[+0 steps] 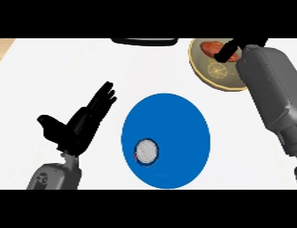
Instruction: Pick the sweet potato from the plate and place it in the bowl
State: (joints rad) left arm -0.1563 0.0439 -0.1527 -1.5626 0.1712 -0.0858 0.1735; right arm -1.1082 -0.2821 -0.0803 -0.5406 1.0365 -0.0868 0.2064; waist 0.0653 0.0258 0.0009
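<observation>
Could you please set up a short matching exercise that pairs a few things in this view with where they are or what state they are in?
Things:
1. sweet potato
2. left hand
3. blue plate
4. right hand

Places or states:
A. open, fingers straight, at the view's left
B. at the middle of the white counter
C. in the yellow bowl at the upper right
D. over the yellow bowl, beside the sweet potato

Pairs: 1-C, 2-A, 3-B, 4-D
</observation>
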